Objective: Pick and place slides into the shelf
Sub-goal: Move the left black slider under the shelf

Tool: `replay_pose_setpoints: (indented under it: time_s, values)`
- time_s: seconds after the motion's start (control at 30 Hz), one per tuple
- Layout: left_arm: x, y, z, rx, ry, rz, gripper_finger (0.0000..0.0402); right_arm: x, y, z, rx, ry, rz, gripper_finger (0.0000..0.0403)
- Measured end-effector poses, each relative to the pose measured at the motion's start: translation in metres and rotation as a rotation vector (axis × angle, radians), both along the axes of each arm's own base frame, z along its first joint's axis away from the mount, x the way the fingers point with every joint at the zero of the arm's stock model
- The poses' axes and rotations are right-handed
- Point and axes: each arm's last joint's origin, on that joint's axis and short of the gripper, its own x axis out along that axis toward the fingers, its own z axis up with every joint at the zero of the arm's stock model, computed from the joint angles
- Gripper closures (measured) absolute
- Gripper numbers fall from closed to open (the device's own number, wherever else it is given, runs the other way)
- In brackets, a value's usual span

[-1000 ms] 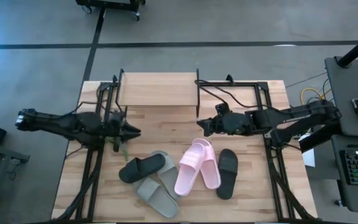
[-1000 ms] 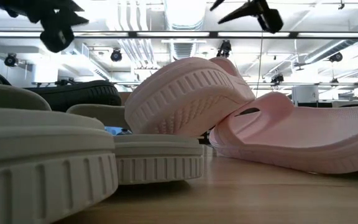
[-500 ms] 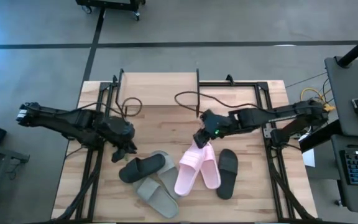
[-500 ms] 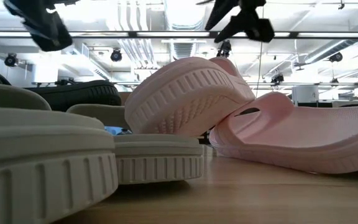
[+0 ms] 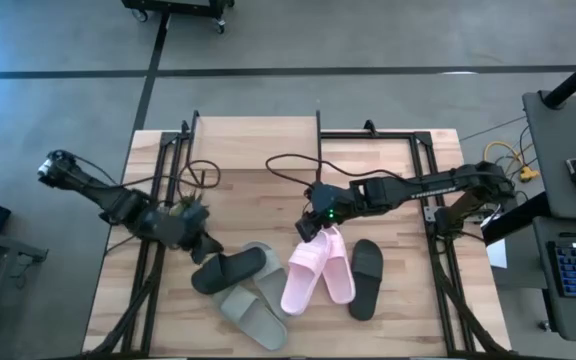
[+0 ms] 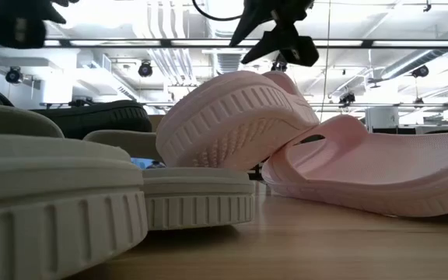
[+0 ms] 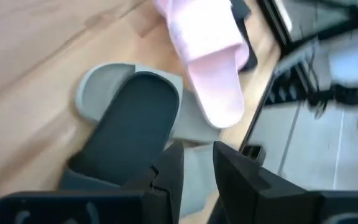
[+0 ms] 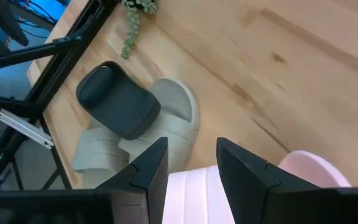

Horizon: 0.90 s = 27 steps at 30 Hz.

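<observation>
Both grippers are open and hold nothing. My left gripper (image 5: 206,243) hovers just off the near end of a black slide (image 5: 230,268), which lies across a grey-green slide (image 5: 268,262); the wrist view shows that black slide (image 7: 129,130) ahead of the fingers. The second grey-green slide (image 5: 253,312) lies nearer the front. My right gripper (image 5: 311,230) hangs above the far ends of the pale pink pair (image 5: 316,268), one pink slide (image 6: 236,117) leaning on the other (image 6: 379,175). The second black slide (image 5: 365,278) lies to their right. The shelf (image 5: 256,145) stands at the far edge.
Black metal frames run along both table sides (image 5: 153,260) (image 5: 448,270). A small green sprig (image 8: 132,25) lies on the wood near the left frame. Cables loop over the table behind the grippers (image 5: 288,160). Bare wood lies between the slides and the shelf.
Both grippers have come down and toward the near edge. The left one moved toward the black slide. The right one swung toward the table's left until it stood over the pink pair. The slides have not moved.
</observation>
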Motion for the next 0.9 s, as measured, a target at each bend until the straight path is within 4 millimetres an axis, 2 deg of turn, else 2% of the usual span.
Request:
replay_pose_setpoints:
  time_s: [0.2, 0.4, 0.6, 0.9]
  values:
    - [0.001, -0.035, -0.017, -0.082, 0.14, 0.016, 0.033, 0.0, -0.009, 0.0, -0.036, -0.007, 0.007, 0.0271]
    - [0.001, -0.073, -0.043, -0.148, 0.306, 0.052, 0.033, 0.005, -0.008, -0.006, 0.001, 0.005, -0.011, 0.0272]
    - [-0.001, -0.095, -0.062, -0.176, 0.441, 0.169, 0.033, 0.017, -0.005, -0.012, 0.124, -0.043, -0.009, 0.0273]
    - [-0.011, -0.124, -0.081, -0.174, 0.536, 0.216, 0.033, 0.047, 0.002, -0.021, 0.237, -0.205, 0.131, 0.0282]
